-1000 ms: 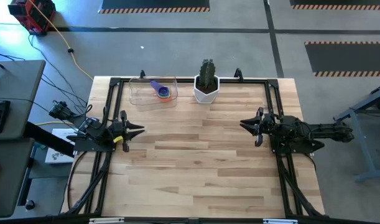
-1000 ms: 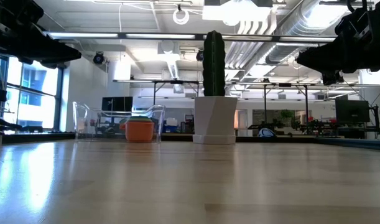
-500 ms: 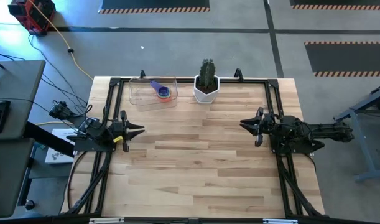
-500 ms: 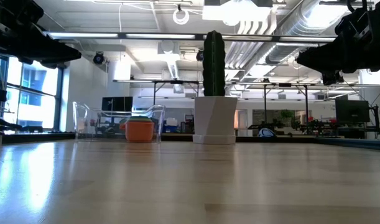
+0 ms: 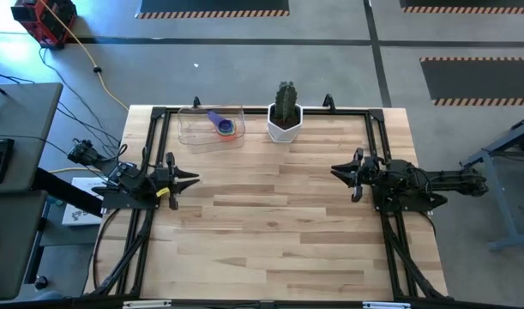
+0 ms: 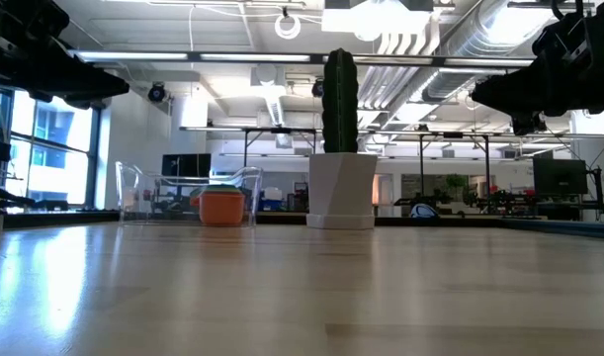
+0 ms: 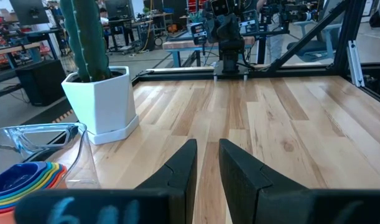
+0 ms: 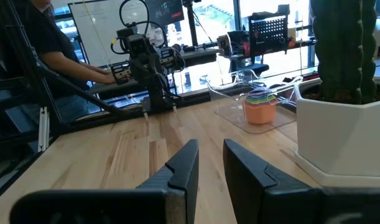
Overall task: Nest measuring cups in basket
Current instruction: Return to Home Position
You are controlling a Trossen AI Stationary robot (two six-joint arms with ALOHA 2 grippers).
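The measuring cups (image 5: pixel 225 127) sit nested as one coloured stack inside the clear basket (image 5: pixel 195 136) at the table's far left; the orange cup shows outermost in the low view (image 6: pixel 221 207), and the stack also shows in the left wrist view (image 7: pixel 22 182) and the right wrist view (image 8: pixel 260 106). My left gripper (image 5: pixel 193 179) hovers at the table's left edge, my right gripper (image 5: pixel 334 171) at the right edge. Both stand well away from the basket, with a narrow gap between their fingertips, and hold nothing.
A white hexagonal pot with a cactus (image 5: pixel 285 118) stands right of the basket at the far edge. A black metal frame (image 5: pixel 262 110) runs along the far and side edges. A person (image 8: pixel 59 56) sits beyond the table's left side.
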